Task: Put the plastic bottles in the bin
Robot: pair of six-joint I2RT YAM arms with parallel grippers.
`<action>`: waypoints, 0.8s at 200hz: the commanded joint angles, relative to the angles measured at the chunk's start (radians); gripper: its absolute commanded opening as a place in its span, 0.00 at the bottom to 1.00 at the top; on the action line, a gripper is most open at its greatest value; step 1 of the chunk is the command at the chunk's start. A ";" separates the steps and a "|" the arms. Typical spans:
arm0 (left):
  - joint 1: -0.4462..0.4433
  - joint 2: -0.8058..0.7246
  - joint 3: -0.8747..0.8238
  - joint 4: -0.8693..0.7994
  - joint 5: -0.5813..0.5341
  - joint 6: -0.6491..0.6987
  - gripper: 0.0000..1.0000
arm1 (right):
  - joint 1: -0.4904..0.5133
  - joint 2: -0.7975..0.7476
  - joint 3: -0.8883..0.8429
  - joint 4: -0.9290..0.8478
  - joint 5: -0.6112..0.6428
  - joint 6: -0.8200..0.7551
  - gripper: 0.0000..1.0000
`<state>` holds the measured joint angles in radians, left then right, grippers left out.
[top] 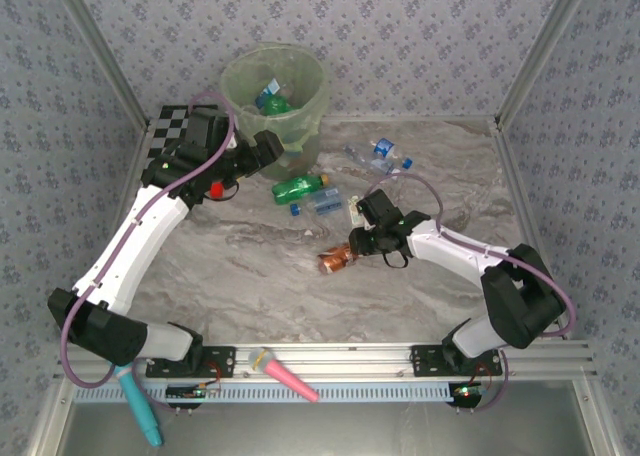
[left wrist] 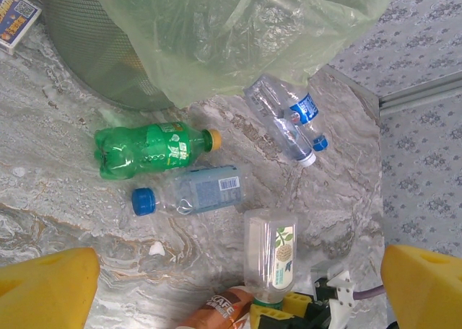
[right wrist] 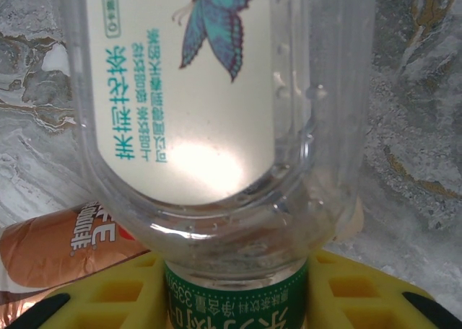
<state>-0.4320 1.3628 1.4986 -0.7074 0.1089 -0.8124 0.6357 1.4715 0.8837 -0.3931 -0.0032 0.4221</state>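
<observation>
Plastic bottles (left wrist: 151, 150), five on the table (top: 250, 276), one clear bottle (left wrist: 271, 253) clamped in right tool (top: 363, 239), left tool (top: 268, 148) wide

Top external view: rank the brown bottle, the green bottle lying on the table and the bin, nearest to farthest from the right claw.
1. Brown bottle, just left of the right claw.
2. Green bottle, farther back, toward the left.
3. Bin, at the back left.

L arm (top: 150, 226) stretched, jaws wide; R arm (top: 455, 251) bent, jaws clamped.
</observation>
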 commanded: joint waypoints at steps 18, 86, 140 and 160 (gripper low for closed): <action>0.004 -0.014 0.015 0.002 0.004 0.007 1.00 | -0.003 -0.059 0.075 -0.092 0.029 -0.017 0.38; 0.014 -0.019 0.041 -0.018 -0.023 0.034 1.00 | -0.023 -0.066 0.316 -0.230 0.079 -0.117 0.38; 0.043 -0.043 0.043 -0.033 -0.037 0.051 1.00 | -0.037 -0.005 0.569 -0.295 0.085 -0.199 0.38; 0.058 -0.057 0.040 -0.035 -0.042 0.058 1.00 | -0.039 0.036 0.663 -0.310 0.084 -0.221 0.38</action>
<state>-0.3927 1.3571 1.5009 -0.7250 0.0856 -0.7853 0.6033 1.4578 1.4425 -0.6514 0.0647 0.2596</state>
